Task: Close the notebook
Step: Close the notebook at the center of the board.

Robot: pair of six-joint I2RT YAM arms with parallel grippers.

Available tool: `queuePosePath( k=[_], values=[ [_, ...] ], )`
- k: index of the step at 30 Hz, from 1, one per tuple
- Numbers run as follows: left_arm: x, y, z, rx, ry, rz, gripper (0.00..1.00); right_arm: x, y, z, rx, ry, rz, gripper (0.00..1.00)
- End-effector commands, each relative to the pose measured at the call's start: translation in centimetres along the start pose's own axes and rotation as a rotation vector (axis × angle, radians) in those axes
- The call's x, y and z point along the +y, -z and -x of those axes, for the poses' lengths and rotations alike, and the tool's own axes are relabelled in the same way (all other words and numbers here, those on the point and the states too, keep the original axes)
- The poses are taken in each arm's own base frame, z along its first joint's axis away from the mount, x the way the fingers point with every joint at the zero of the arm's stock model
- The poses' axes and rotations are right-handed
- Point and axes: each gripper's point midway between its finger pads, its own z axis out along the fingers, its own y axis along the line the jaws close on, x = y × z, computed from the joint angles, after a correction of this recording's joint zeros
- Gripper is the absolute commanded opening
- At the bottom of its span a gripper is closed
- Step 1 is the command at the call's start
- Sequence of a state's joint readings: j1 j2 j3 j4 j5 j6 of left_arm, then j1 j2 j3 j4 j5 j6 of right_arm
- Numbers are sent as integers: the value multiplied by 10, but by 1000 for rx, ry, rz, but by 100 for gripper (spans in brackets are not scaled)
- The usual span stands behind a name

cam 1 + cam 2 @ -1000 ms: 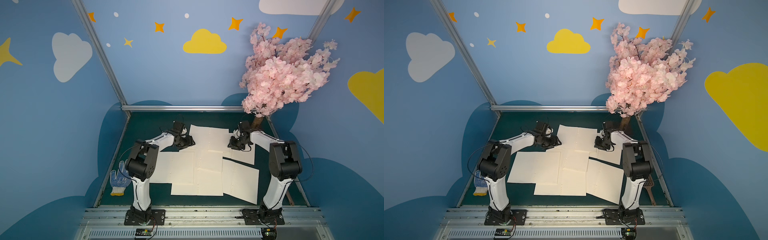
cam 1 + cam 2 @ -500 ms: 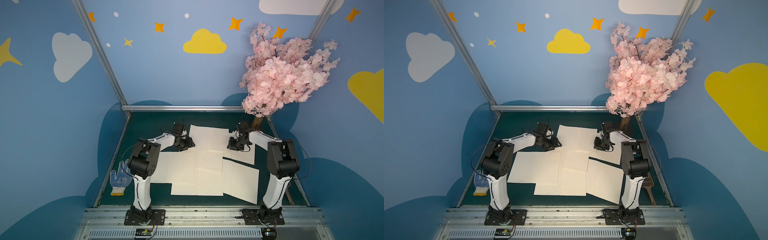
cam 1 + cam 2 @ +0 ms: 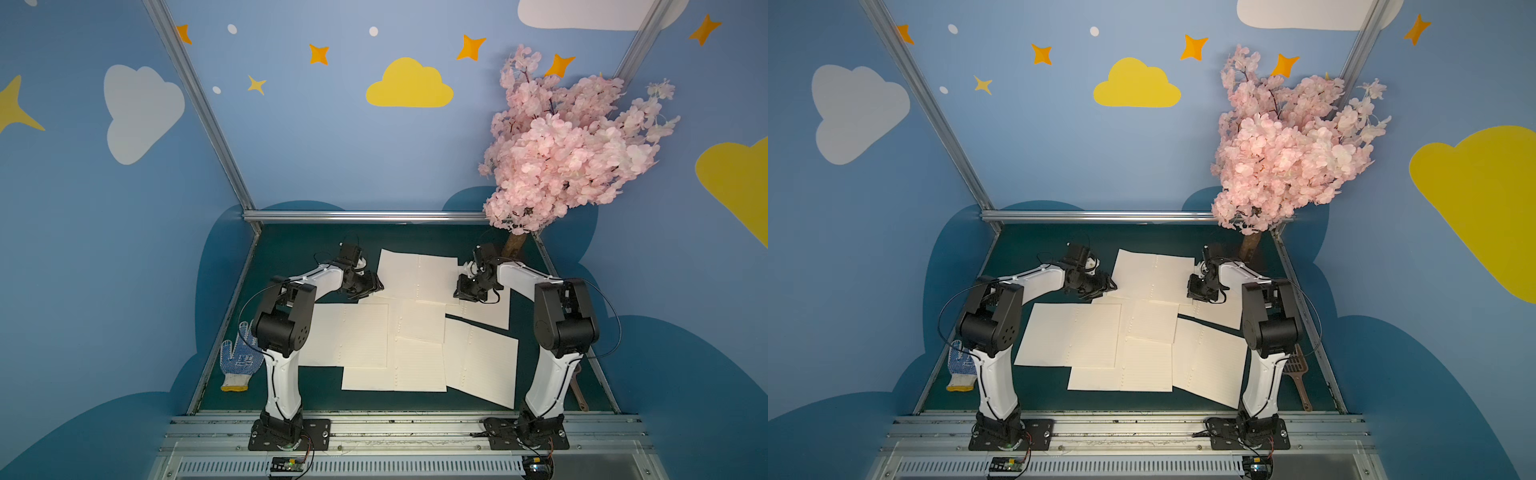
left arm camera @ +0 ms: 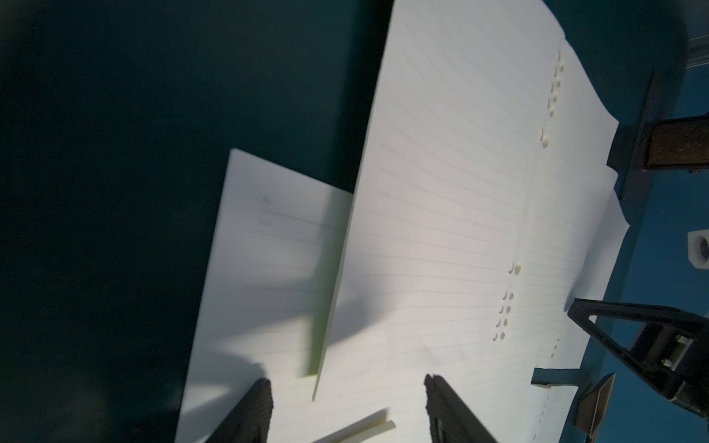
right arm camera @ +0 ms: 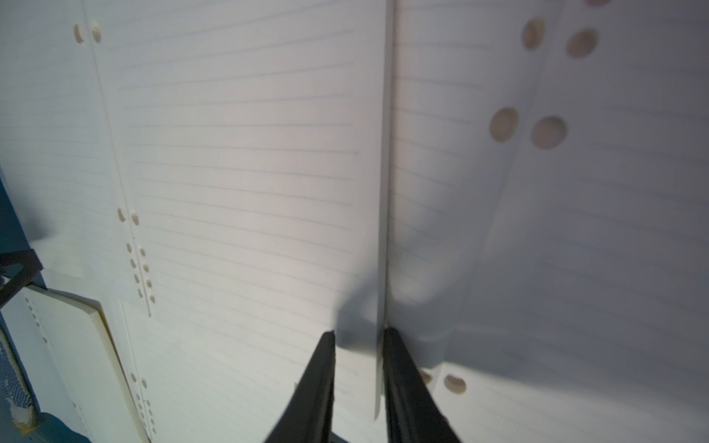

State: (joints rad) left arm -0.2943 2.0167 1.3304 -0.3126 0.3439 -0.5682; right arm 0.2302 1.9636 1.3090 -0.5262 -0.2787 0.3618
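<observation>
My right pincer (image 5: 360, 331) stands with its jaws narrow. A lined page edge (image 5: 385, 191) runs straight up between them, close against one finger. Whether I pinch it or only straddle it, I cannot tell. My left pincer (image 4: 347, 379) is released, jaws wide, with nothing between them but paper lying flat below.

Both pincers flank the notebook (image 3: 417, 274) that I take to be the one to close. It lies open and flat at the far side of the bench (image 3: 311, 245), with its rows of punched holes down the middle fold. It partly overlaps other open notebooks (image 3: 345, 334) that lie nearer my bases. In both top views my left pincer sits at its left edge and my right pincer at its right edge.

To do this step well, I judge that the right pincer should take only this notebook's own leaf. It should not catch the sheet of the neighbour beneath, whose holes show just beside my finger. A pinch set well in from the edge should hold better, since a thin page may buckle or slip out. The leaf should then swing in an arc about the fold rather than drag sideways, because paper on paper slides easily. The left pincer could press the other half down to keep the notebook from shifting.

A work glove (image 3: 239, 361) lies at the bench's left edge, and a blossom tree (image 3: 561, 158) stands at the far right corner, both apart from the notebook.
</observation>
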Motion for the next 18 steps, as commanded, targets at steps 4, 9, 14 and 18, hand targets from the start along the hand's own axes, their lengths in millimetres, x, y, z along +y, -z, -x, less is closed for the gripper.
queuePosePath(
  k=[4, 9, 14, 18],
  values=[
    [-12, -1, 7, 10, -26, -44, 66, 5, -2, -1, 21, 9, 8, 25],
    [-13, -6, 9, 19, -24, -59, 65, 4, -3, -2, 26, 9, 8, 24],
    [-11, -9, 8, 27, -20, -55, 64, 5, -4, -2, 31, 7, 12, 24],
    [-13, -11, 7, 36, -18, -69, 63, 6, -4, -3, 35, 9, 14, 24]
  ],
)
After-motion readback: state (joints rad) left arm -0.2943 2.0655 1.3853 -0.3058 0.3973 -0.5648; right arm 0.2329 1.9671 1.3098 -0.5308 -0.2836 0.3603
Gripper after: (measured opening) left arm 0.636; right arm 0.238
